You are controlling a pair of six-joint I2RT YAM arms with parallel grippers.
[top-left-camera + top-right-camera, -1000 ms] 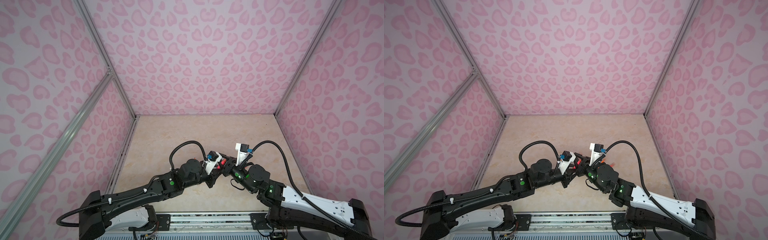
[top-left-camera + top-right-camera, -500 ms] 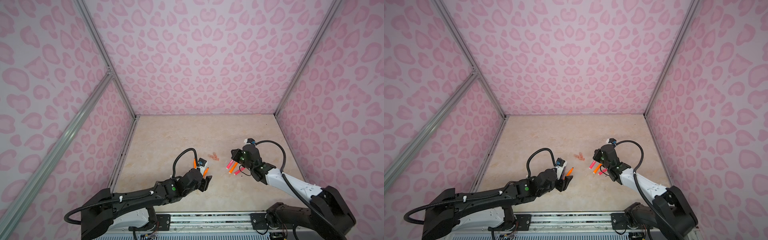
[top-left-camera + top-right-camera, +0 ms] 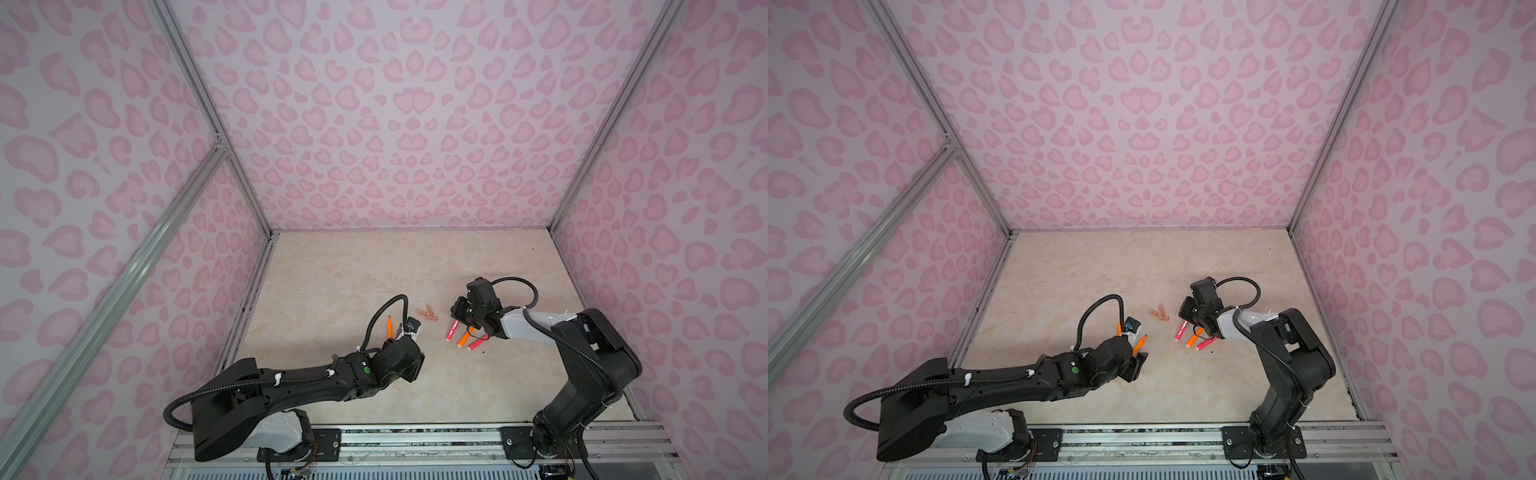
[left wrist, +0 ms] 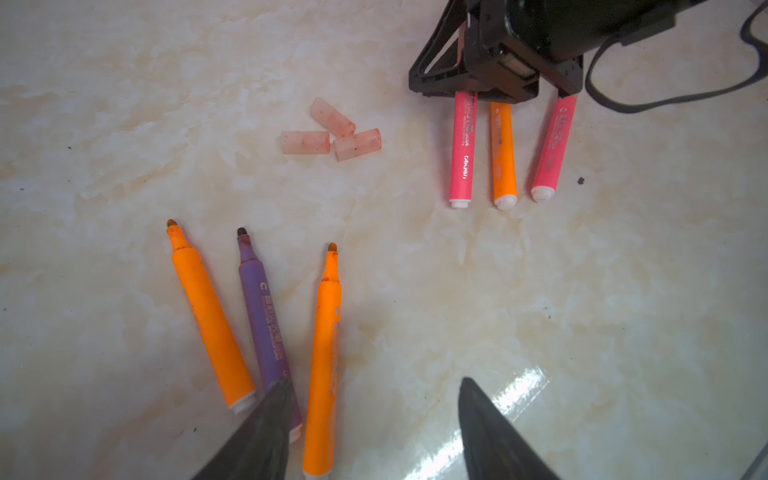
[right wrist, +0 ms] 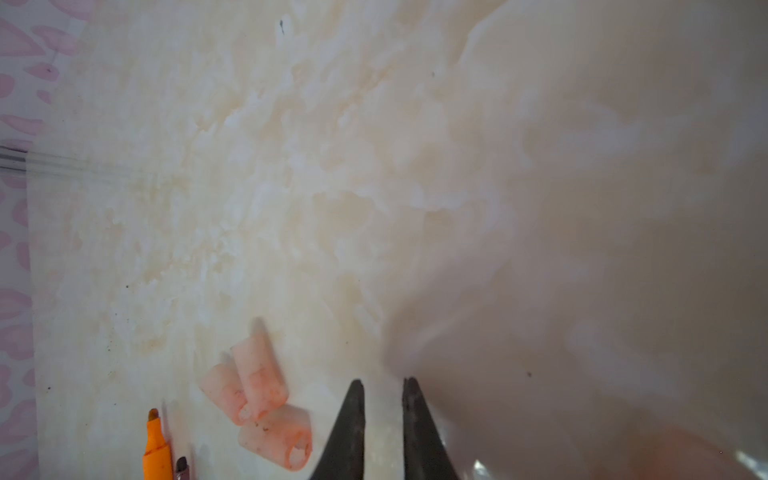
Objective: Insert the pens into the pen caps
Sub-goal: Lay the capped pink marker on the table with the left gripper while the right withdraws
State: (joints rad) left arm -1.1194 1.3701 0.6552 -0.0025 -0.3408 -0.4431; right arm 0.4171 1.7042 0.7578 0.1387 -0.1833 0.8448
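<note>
just ahead of the left gripper (image 4: 376,382), the jaws stand wide apart and grip nothing, only bare marbled tabletop (image 4: 582,291) between them. right at one finger (image 4: 266,424) lies the purple pen (image 4: 262,316), its butt end slipping under that finger; touching or not, can't tell. either side of it we've got the inner orange pen (image 4: 326,357) toward the jaw gap and the outer orange pen (image 4: 208,316) away from it. all three are uncapped, flat on the table, dark tips pointing away from the gripper. further ahead now, the pen caps (image 4: 334,120): three pale translucent tubes on their sides, bunched up and touching. beyond them, off toward the other finger's side, a pink pen (image 4: 462,149), a third orange pen (image 4: 503,153) and a second pink pen (image 4: 552,149) lie side by side, white butt ends facing the left gripper. their tip ends are hidden under the right gripper (image 5: 383,380), which sits low over them. its fingers are closed on the first pink pen, and the cap cluster lies just beside them.
</note>
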